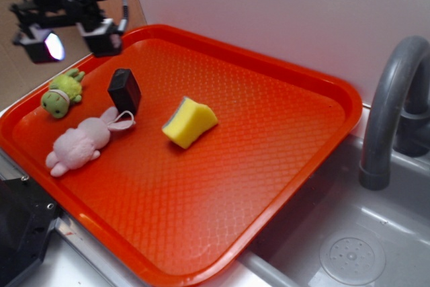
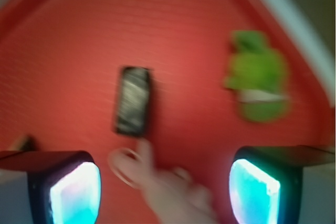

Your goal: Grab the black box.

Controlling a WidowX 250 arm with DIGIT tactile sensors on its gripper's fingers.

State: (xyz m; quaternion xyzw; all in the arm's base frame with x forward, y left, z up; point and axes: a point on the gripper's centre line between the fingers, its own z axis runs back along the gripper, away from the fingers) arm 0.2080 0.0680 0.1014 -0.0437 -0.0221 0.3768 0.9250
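The black box [image 1: 125, 91] stands on end on the orange tray [image 1: 269, 126], between a pink plush rabbit and a yellow sponge wedge. From the wrist it [image 2: 133, 100] shows as a dark rectangle ahead of the jaws. My gripper [image 1: 75, 40] hangs well above the tray's far left corner, up and left of the box, not touching it. It [image 2: 164, 192] is open, its two glowing pads [image 2: 76, 195] wide apart with only the rabbit below between them.
A green toy frog [image 1: 62, 93] lies at the tray's left edge, the pink rabbit [image 1: 80, 142] just in front of the box, the yellow sponge [image 1: 189, 122] to its right. A grey faucet [image 1: 393, 105] and sink [image 1: 349, 253] are right. A black machine body [image 1: 20, 226] sits lower left.
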